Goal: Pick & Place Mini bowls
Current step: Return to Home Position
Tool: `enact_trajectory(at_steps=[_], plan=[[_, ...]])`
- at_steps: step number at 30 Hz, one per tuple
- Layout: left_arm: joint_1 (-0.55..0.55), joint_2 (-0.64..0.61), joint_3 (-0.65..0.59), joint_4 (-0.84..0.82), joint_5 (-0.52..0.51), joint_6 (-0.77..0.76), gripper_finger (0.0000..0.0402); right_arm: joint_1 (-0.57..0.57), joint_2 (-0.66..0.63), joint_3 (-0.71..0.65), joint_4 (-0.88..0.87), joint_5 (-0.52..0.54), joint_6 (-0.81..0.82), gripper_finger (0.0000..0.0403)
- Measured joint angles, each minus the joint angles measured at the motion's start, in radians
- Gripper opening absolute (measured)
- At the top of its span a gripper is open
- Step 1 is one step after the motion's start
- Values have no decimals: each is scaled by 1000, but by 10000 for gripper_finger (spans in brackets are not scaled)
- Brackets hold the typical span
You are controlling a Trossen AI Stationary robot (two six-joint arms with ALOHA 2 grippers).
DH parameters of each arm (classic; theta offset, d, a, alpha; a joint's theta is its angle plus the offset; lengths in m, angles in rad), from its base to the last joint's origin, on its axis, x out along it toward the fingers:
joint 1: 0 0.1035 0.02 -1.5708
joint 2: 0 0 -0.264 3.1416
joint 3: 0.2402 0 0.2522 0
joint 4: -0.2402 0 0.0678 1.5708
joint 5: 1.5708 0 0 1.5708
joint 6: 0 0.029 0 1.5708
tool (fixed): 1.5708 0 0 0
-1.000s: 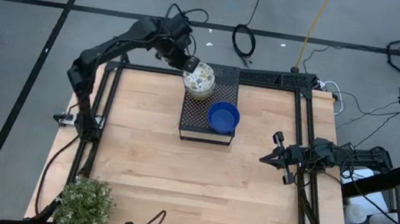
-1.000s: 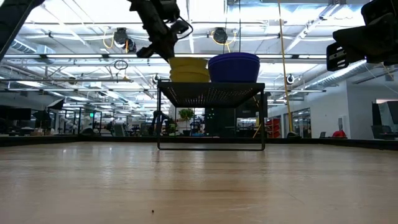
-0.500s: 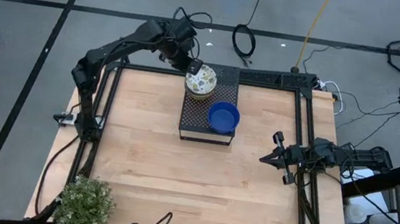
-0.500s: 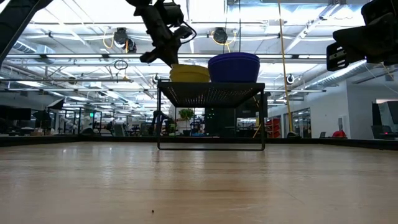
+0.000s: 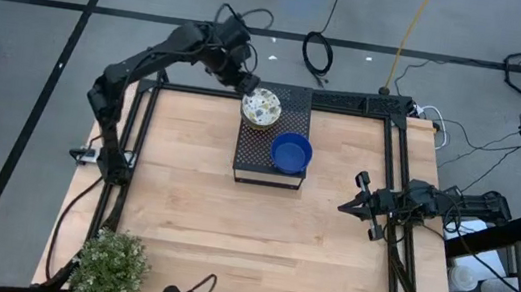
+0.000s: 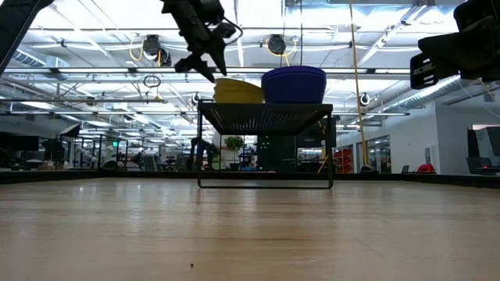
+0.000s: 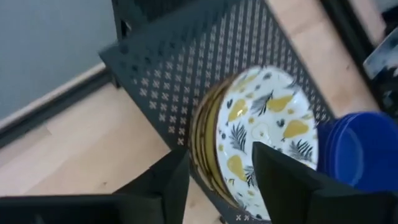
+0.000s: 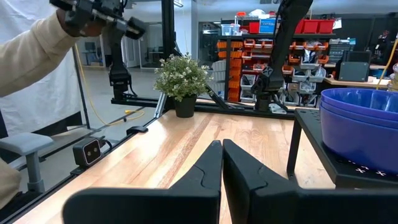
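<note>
Left end effector [image 5: 248, 84] is beside white bowls [image 5: 261, 108] (parted).

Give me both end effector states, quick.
Left end effector: open, empty, near the white bowl stack.
Right end effector: shut, holding nothing.

Cream bowls [image 5: 261, 108] with yellow-green leaf pattern, glossy blue bowls [image 5: 291, 153], black perforated shelf [image 5: 251, 157]

Left gripper [image 5: 249, 85] spread apart, right gripper [image 5: 344, 207] fingers pressed together
</note>
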Motion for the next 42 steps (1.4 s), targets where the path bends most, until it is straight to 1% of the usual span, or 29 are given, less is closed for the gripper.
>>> enact_trajectory(at_steps=[3, 5, 7, 8, 11, 13, 16, 19, 21, 23, 26, 29, 30, 32, 34, 36, 38, 42], plan=[[17, -39, 0, 27, -1, 11, 188, 0, 0, 0, 0, 0, 0, 0], [21, -70, 0, 45, -13, 61, 195, 0, 0, 0, 0, 0, 0, 0], [9, -106, 0, 64, -58, 128, 199, 0, 0, 0, 0, 0, 0, 0], [-9, -122, 0, 75, -97, 163, 201, 0, 0, 0, 0, 0, 0, 0], [-84, -171, 0, 145, -209, 253, 204, 0, 0, 0, 0, 0, 0, 0], [-146, -203, 0, 187, -252, 311, 204, 0, 0, 0, 0, 0, 0, 0], [-241, -260, 0, 223, -248, 387, 202, 0, 0, 0, 0, 0, 0, 0], [-373, -317, -29, 232, -226, 440, 204, 0, 0, 0, 0, 0, 0, 0], [-471, -368, -100, 245, -235, 478, 203, 0, 0, 0, 0, 0, 0, 0], [-575, -428, -205, 310, -273, 501, 201, 0, 0, 0, 0, 0, 0, 0], [-710, -548, -400, 379, -374, 527, 199, 0, 0, 0, 0, 0, 0, 0], [-804, -688, -585, 397, -480, 504, 198, 0, 0, 0, 0, 0, 0, 0], [-824, -737, -639, 391, -505, 481, 198, 0, 0, 0, 0, 0, 0, 0], [-850, -838, -734, 352, -518, 426, 198, 0, 0, 0, 0, 0, 0, 0], [-857, -942, -822, 313, -517, 310, 198, 0, 0, 0, 0, 0, 0, 0], [-860, -1050, -918, 337, -529, 214, 198, 0, 0, 0, 0, 0, 0, 0], [-859, -1154, -1022, 425, -564, 224, 198, 0, 0, 0, 0, 0, 0, 0], [-859, -1376, -1216, 642, -558, 346, 198, 0, 0, 0, 0, 0, 0, 0]])
